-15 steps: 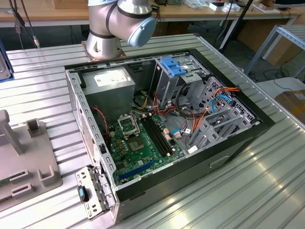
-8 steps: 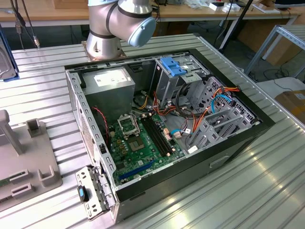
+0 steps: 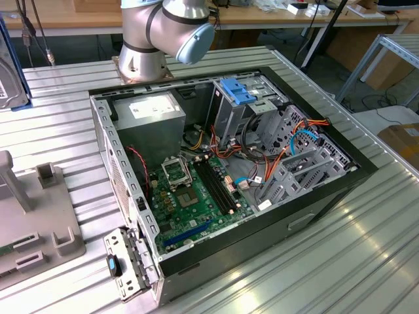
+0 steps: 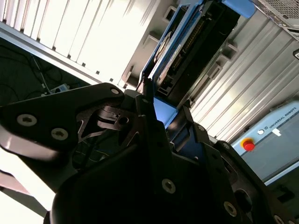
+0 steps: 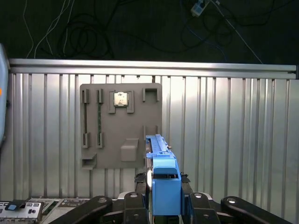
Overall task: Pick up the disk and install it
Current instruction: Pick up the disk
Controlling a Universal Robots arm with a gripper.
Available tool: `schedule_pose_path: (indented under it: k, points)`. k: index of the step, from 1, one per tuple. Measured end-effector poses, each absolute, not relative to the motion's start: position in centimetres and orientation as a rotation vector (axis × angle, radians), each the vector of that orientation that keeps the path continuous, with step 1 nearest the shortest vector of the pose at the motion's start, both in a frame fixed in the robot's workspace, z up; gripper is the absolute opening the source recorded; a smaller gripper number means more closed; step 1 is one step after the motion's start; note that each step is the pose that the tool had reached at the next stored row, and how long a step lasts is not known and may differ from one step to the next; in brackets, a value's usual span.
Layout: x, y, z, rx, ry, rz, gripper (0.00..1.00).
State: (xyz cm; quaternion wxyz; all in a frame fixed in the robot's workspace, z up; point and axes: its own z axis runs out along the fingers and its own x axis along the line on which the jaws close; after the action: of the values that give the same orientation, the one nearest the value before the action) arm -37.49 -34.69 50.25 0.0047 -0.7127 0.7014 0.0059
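Two jaws tight against the upright disk [image 5: 166, 186].

Even overhead light fills your exterior view, streaking glare along the ribbed metal table [image 3: 347, 261], while the open computer case [image 3: 308, 210] holds soft shadow beneath its walls. In the second wrist view the table burns out to white and the gripper [image 4: 164, 112] reads as a near-black silhouette. In the first wrist view the disk [image 5: 164, 186] it clamps shows bright blue, evenly lit; the floor [image 5: 140, 28] beyond lies dark.
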Motion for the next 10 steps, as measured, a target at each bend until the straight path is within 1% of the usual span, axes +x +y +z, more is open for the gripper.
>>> schedule_pose_path:
  k: [10]
  points:
    - [-35.4,-34.7,50.2,-2.232,2.197,0.019,0.37]
